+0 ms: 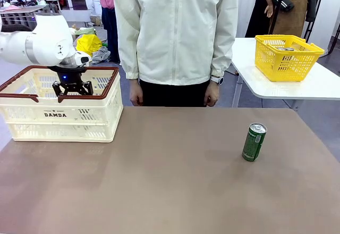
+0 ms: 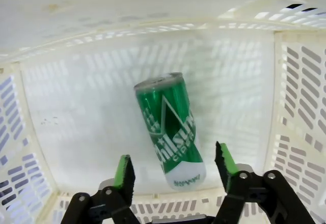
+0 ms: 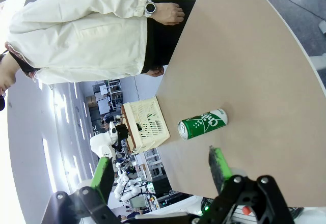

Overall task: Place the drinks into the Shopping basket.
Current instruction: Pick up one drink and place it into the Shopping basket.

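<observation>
The robot's left pincer [image 1: 73,89] hangs inside the cream-white DAMDA Shopping basket [image 1: 64,118] at the far left of the brown desk [image 1: 159,186], just below the basket's dark brown rim. In the left wrist view, the left pincer [image 2: 172,159] has its green pads [image 2: 124,170] spread apart and grips nothing. Below them a green Chilsung Cider can [image 2: 167,124] lies on its side on the basket's slotted white floor, its silver top pointing away from the pincer and its base between the two fingers. A second green can [image 1: 254,142] stands upright on the right half of the desk, well apart from the basket and nearer the robot's side than the basket is. The right wrist view shows that can [image 3: 202,123] on the bare desk with the basket [image 3: 147,124] farther off behind it. In the same view the right pincer [image 3: 160,160] is wide open and empty, away from the can. A person in a white jacket [image 1: 175,32] stands at the far edge of the desk, hands hanging at the sides. A bright yellow basket [image 1: 287,58] sits on a white side table [image 1: 319,88] at far right.
</observation>
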Motion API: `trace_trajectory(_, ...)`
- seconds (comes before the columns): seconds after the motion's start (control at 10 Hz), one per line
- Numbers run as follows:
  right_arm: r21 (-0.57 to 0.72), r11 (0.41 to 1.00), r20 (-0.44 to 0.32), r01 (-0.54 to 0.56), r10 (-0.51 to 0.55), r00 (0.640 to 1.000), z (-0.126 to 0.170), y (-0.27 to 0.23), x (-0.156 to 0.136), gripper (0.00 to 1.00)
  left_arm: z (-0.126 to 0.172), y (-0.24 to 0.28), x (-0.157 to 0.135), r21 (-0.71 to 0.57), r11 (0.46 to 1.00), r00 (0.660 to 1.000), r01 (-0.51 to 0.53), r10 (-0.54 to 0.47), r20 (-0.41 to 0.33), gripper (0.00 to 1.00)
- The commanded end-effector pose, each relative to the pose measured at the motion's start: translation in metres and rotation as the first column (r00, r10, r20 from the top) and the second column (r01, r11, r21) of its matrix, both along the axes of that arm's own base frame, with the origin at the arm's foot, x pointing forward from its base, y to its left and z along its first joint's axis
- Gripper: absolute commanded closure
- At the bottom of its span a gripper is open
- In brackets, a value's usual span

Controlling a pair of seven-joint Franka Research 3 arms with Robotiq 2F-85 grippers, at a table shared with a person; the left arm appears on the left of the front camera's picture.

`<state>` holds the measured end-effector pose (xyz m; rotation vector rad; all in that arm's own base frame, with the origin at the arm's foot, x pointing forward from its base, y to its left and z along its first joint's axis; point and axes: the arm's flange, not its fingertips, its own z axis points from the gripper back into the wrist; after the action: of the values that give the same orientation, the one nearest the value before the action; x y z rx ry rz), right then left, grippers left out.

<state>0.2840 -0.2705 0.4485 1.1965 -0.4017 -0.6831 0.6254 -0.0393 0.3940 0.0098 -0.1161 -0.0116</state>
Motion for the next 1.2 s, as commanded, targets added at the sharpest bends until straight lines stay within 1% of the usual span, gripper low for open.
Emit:
trace_trajectory(0.0,0.005,1.000,0.022,0.002,-0.002,1.000,0.001,-0.001,0.001,0.00,0.006,0.003,-0.001,-0.018,1.000,1.000,0.009,-0.009,0.011,0.00)
trace_trajectory(0.3,0.005,1.000,0.022,0.002,-0.002,1.000,0.001,-0.001,0.001,0.00,0.010,0.005,-0.004,-0.021,1.000,1.000,0.010,-0.010,0.012,0.00)
trace_trajectory(0.4,0.005,1.000,0.022,0.002,-0.002,1.000,0.001,-0.001,0.001,0.00,0.017,0.006,-0.006,-0.033,0.999,1.000,0.023,-0.023,-0.003,0.00)
trace_trajectory(0.5,0.005,1.000,0.022,0.002,-0.002,1.000,0.001,-0.001,0.001,0.00,0.034,0.007,-0.008,-0.047,0.999,1.000,0.022,-0.022,0.013,0.00)
trace_trajectory(0.6,0.005,1.000,0.022,0.002,-0.002,1.000,0.001,-0.001,0.001,0.00,0.061,0.006,-0.012,-0.043,0.999,0.999,0.026,-0.024,0.046,0.00)
trace_trajectory(0.7,0.005,1.000,0.022,0.002,-0.002,1.000,0.001,-0.001,0.001,0.00,0.100,0.005,-0.022,-0.057,0.998,0.997,0.038,-0.034,0.067,0.00)
trace_trajectory(0.8,0.005,1.000,0.022,0.002,-0.002,1.000,0.001,-0.001,0.001,0.00,0.132,0.007,-0.034,-0.101,0.993,0.997,0.068,-0.064,0.046,0.00)
trace_trajectory(0.9,0.005,1.000,0.022,0.002,-0.002,1.000,0.001,-0.001,0.001,0.00,0.158,0.011,-0.050,-0.159,0.981,0.993,0.114,-0.116,-0.004,0.00)
trace_trajectory(1.0,0.005,1.000,0.022,0.002,-0.002,1.000,0.001,-0.001,0.001,0.00,0.178,0.019,-0.073,-0.186,0.969,0.984,0.160,-0.171,-0.048,0.00)
trace_trajectory(1.1,0.005,1.000,0.022,0.002,-0.002,1.000,0.001,-0.001,0.001,0.00,0.194,0.030,-0.102,-0.210,0.959,0.975,0.192,-0.211,-0.072,0.00)
